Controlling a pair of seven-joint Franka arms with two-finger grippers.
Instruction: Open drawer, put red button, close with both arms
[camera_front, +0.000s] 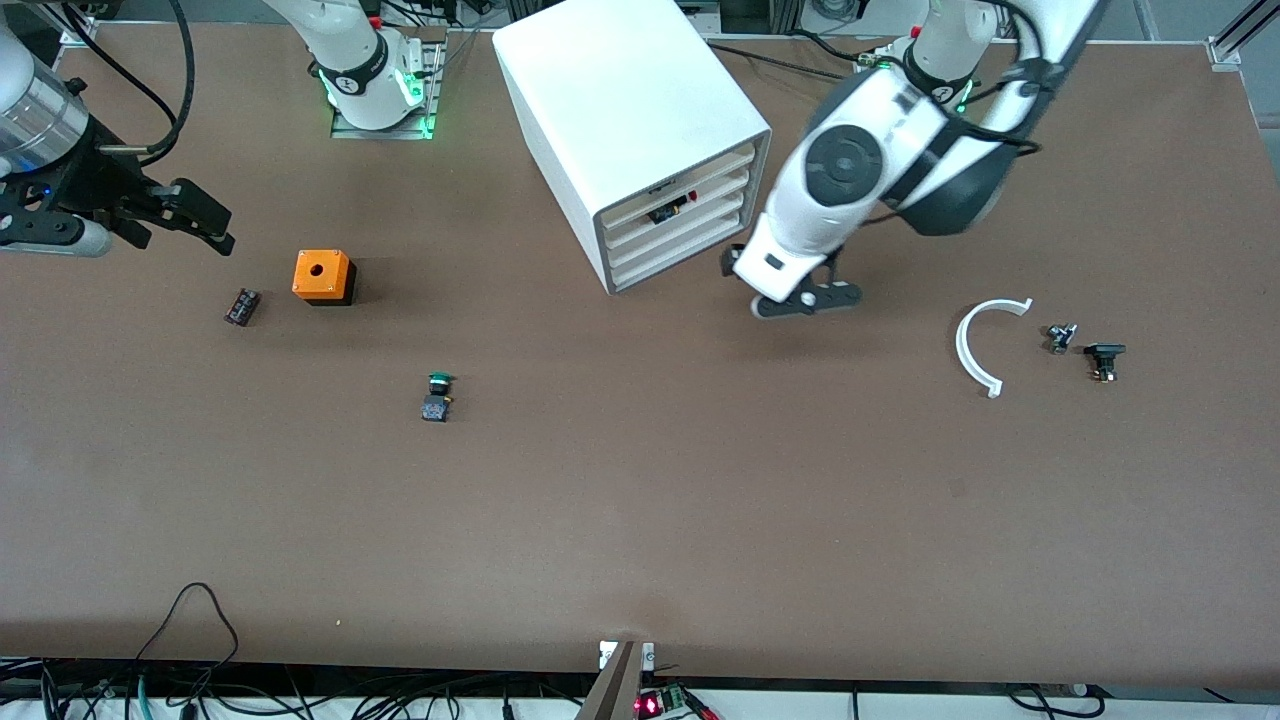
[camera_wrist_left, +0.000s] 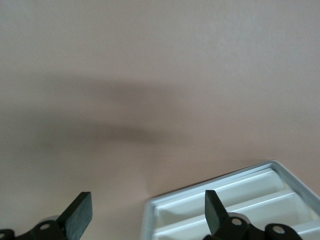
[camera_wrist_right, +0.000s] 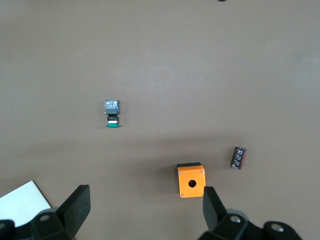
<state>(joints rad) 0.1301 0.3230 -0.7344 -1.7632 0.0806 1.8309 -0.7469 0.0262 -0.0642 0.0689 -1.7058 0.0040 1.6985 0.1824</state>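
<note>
Green-capped button (camera_front: 437, 396) on table; red button (camera_front: 672, 210) in drawer (camera_front: 680, 200).

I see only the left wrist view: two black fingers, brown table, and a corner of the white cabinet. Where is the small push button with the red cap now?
Observer: The red button lies inside the drawer, second from top of the large white box cabinet.
Operator: And the right arm?
Observer: It waits. The right gripper hangs open over the right arm's end of the table, near the orange box with a hole.
Operator: Where is my left gripper?
Observer: The left gripper is open, over the brown table in front of the cabinet's drawers.
</note>
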